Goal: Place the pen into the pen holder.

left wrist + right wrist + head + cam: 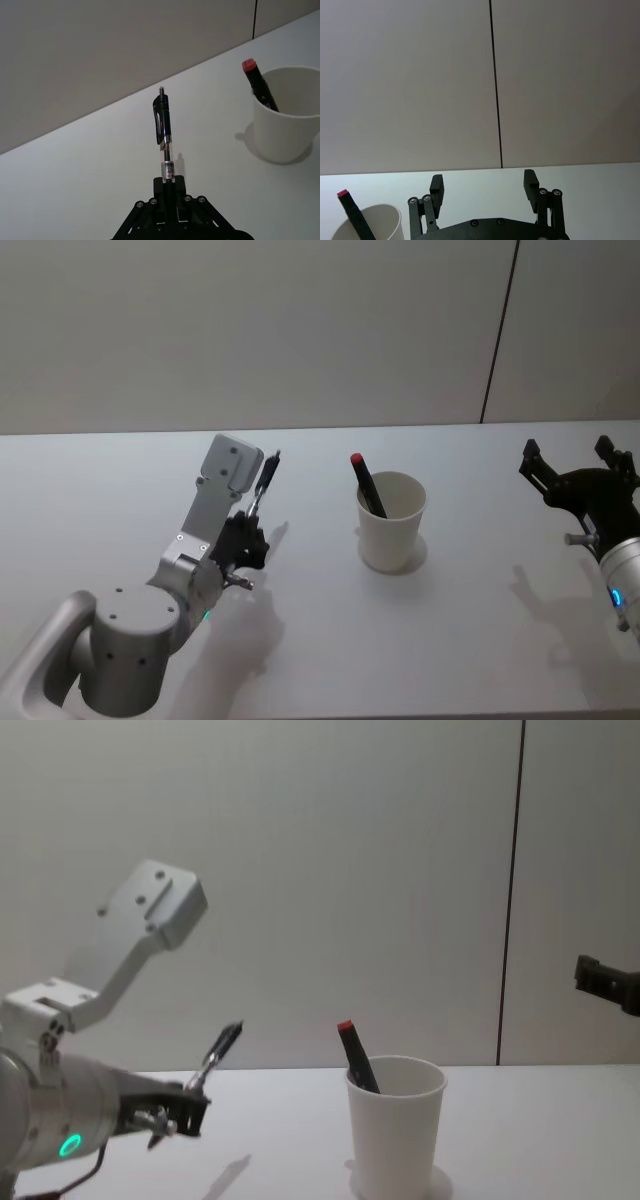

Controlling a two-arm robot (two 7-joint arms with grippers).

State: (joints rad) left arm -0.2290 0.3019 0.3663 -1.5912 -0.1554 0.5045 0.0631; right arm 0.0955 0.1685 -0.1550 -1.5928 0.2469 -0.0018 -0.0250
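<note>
My left gripper point(252, 523) point(168, 186) point(196, 1092) is shut on a black and clear pen point(264, 483) point(163, 135) point(216, 1057), held above the table to the left of the pen holder. The pen points up and away, its clip end free. The pen holder point(391, 521) point(286, 114) point(393, 1127) point(369, 223) is a white paper cup standing upright mid-table. A black marker with a red cap point(366, 483) point(259, 84) point(354, 1054) point(354, 213) leans inside it. My right gripper point(575, 460) point(483, 184) hovers open at the far right, with nothing between its fingers.
The white table point(460, 640) runs back to a grey wall with a dark vertical seam point(500, 330). Bare tabletop lies between the cup and each gripper.
</note>
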